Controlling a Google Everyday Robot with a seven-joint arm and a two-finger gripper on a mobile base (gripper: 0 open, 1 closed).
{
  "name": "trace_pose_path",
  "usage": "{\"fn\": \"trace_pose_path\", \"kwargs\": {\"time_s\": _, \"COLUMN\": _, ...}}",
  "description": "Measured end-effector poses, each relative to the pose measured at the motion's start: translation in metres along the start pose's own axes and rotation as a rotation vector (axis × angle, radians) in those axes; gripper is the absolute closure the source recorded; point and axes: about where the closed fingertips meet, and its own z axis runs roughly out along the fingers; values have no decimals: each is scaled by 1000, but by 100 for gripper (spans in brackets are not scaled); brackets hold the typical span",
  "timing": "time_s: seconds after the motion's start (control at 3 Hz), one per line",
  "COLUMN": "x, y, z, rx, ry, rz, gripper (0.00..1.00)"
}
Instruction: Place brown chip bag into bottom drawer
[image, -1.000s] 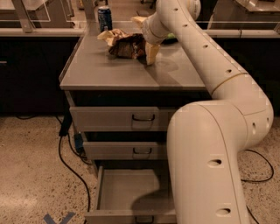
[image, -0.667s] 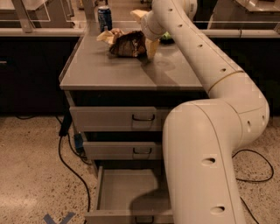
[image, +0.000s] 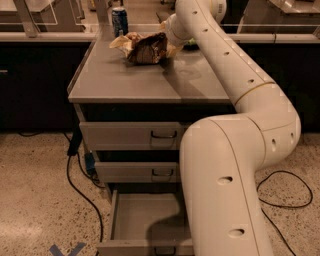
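The brown chip bag (image: 146, 47) lies crumpled on the grey cabinet top (image: 125, 80), near its back edge, with a tan end toward the left. My gripper (image: 171, 48) is at the bag's right end, right against it, and the white arm reaches over the cabinet from the front right. I cannot see whether it holds the bag. The bottom drawer (image: 145, 220) is pulled open below, its flat grey tray empty, and the arm's lower body covers its right part.
A blue can (image: 119, 21) stands behind the bag at the cabinet's back edge. The two upper drawers (image: 150, 135) are closed. Black cables (image: 80, 185) trail on the speckled floor left and right of the cabinet. Blue tape (image: 67, 249) marks the floor.
My gripper has moved back and left along the cabinet top, closing in on the bag's right end. The bag has stayed in place.
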Motion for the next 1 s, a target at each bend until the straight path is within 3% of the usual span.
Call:
{"fn": "trace_pose_path", "kwargs": {"time_s": 0.67, "x": 0, "y": 0, "z": 0, "rx": 0, "ry": 0, "rz": 0, "gripper": 87}}
{"fn": "trace_pose_path", "kwargs": {"time_s": 1.0, "x": 0, "y": 0, "z": 0, "rx": 0, "ry": 0, "rz": 0, "gripper": 100}}
